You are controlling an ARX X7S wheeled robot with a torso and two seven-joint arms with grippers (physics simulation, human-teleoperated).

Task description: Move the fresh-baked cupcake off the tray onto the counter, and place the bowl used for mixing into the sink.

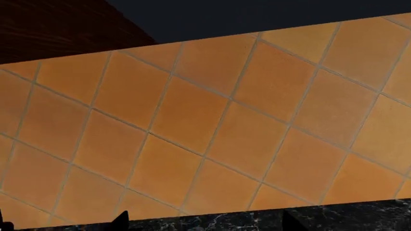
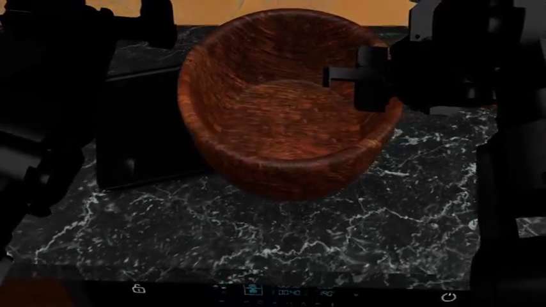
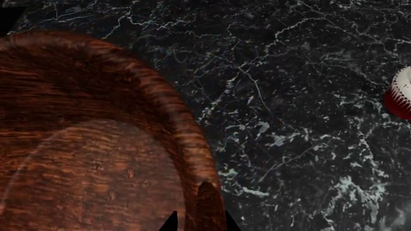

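The bowl (image 2: 286, 105) fills the head view, lifted and tipped toward us, over the counter (image 2: 282, 236) just beside the black tray; the sink is not in view. The right gripper (image 2: 362, 77) is pinched on its right rim, one finger inside the wall, one outside. The left gripper shows only fingertip slivers; I cannot tell its state. The cupcake (image 3: 401, 94) sits on the counter, well apart from the bowl; the tray is left of the bowl. I'd carry the bowl until it is fully over the basin, level it, then lower before letting go. Thick reddish-brown wood with grain; white-veined black marble; orange tiles (image 1: 205, 134) behind.
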